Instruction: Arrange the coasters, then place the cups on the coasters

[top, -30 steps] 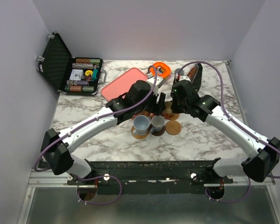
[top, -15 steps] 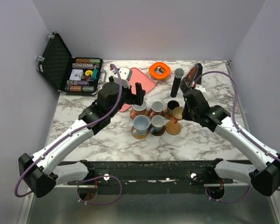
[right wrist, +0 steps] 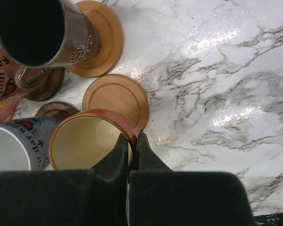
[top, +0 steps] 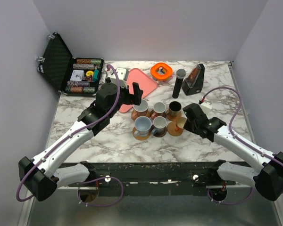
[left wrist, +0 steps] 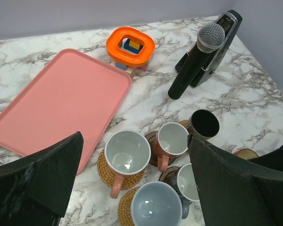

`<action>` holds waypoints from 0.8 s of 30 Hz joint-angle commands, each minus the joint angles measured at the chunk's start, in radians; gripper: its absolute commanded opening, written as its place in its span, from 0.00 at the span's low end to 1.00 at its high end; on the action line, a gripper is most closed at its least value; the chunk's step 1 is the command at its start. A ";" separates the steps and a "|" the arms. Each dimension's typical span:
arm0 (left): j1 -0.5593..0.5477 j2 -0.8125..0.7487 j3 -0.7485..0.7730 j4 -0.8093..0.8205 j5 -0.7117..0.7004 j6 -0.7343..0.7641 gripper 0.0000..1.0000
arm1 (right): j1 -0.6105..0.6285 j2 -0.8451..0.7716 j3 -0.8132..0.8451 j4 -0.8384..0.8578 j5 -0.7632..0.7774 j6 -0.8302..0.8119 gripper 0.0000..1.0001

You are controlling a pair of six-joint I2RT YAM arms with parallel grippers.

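Five cups stand on coasters in two rows: a pinkish cup (left wrist: 127, 153) on a woven coaster (left wrist: 103, 170), a second pinkish cup (left wrist: 172, 140), a black cup (top: 175, 108) on a tan coaster (right wrist: 104, 42), a pale blue cup (left wrist: 155, 207) and a grey cup (top: 159, 124). My right gripper (right wrist: 132, 140) is shut on the rim of the small copper-orange cup (right wrist: 87, 141), held over the back edge of a bare tan coaster (right wrist: 115, 99). My left gripper (left wrist: 134, 138) hangs open above the cups, holding nothing.
A pink tray (top: 132, 84) lies behind the cups on the left. An orange ring-shaped object (top: 161, 70), a black microphone (top: 179, 82) and a black stand (top: 194, 80) sit at the back. An open case of poker chips (top: 75, 70) is at the far left.
My left arm has drawn back left from the cup cluster and its jaws have opened wide. My right arm has carried the copper-orange cup toward the near side, over the bare coaster.
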 commanded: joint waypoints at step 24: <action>0.010 0.000 -0.006 0.021 0.035 -0.026 0.99 | 0.075 0.174 -0.025 0.076 0.169 0.303 0.01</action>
